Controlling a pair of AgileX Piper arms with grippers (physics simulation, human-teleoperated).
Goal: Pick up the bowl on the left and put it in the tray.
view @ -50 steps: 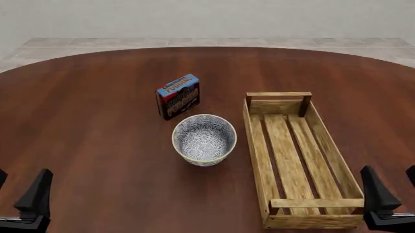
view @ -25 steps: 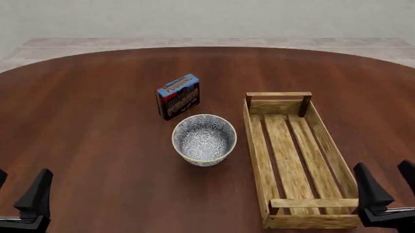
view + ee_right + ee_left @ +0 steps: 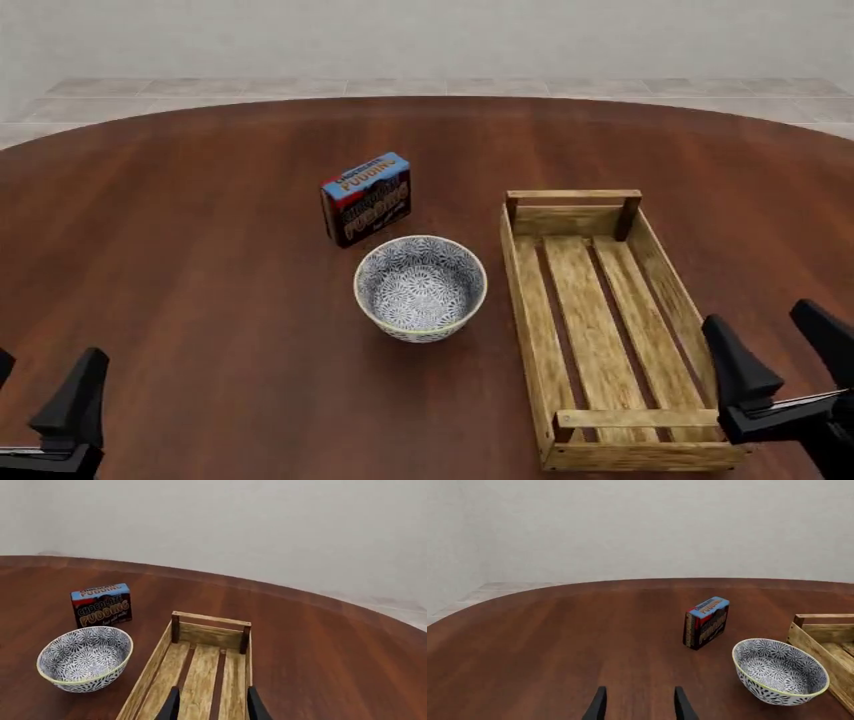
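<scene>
Both grippers, left [image 3: 38, 395] and right [image 3: 778, 350], gape, holding nothing.

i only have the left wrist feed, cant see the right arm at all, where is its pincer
Observer: The right pincer is open, over the near right end of the tray.
Operator: what's in the tray
Observer: Nothing; only bare slats show.
Operator: and my left pincer vs the bowl
Observer: The left pincer sits at the table's near left edge, well apart from the bowl.
</scene>
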